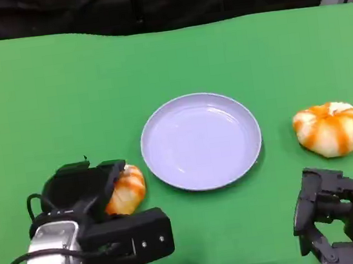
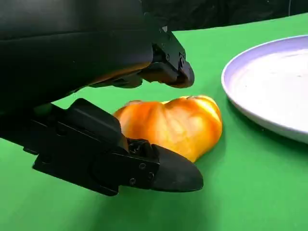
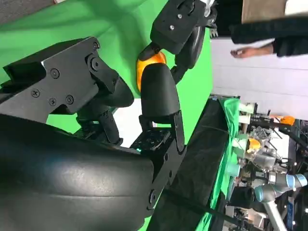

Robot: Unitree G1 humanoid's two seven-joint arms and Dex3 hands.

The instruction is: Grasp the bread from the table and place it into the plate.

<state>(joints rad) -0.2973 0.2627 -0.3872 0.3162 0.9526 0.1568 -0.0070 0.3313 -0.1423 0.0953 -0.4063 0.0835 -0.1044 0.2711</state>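
Now, at the left side, my left hand (image 1: 102, 210) is around a bread (image 1: 127, 189) that lies on the green table (image 1: 43, 110). In the left wrist view my fingers (image 2: 168, 72) reach over the top of this bread (image 2: 173, 125) and another part of the hand lies low in front of it, but I cannot tell for sure if they press on it; the bread rests on the cloth. It sits just beside the left rim of the plate (image 1: 200, 140), with a narrow strip of green between them.

The plate is in the middle of the table, pale lilac, and nothing lies in it. Its rim (image 2: 240, 103) is near the bread on that side.

To the right of the plate, well apart from it, a second bread (image 1: 329, 127) with orange stripes lies on the table. My right hand (image 1: 343, 214) is near the front edge, below this bread and not touching it; it holds nothing and its fingers are curled in. Behind the plate there is wide open green up to the far edge, where a black curtain (image 1: 146, 2) begins.
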